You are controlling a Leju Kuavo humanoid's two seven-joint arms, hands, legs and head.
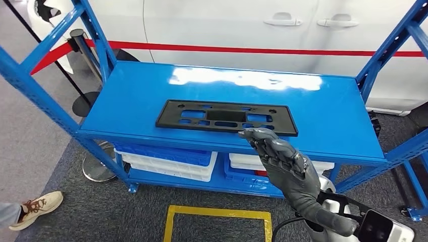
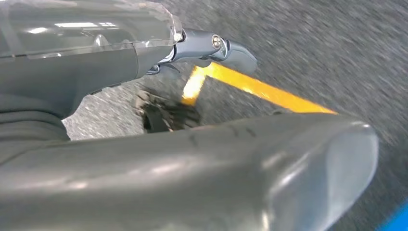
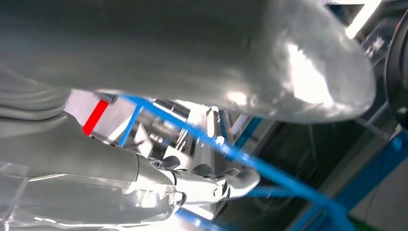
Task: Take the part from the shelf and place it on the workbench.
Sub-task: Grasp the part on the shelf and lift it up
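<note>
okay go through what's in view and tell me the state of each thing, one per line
black part: flat on the blue shelf, not lifted.
right hand: fingers extended, fingertips at the part's near edge, holding nothing.
left hand: hanging over the floor, holding nothing.
white bins: stacked on the lower shelf.

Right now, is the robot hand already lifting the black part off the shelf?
No. In the head view the black part lies flat on the blue shelf, with the right robot hand only at its near edge.

Part (image 1: 225, 117) flat on shelf (image 1: 333, 116), bins (image 1: 166, 160) below, right hand (image 1: 282, 161) at its front edge
</note>
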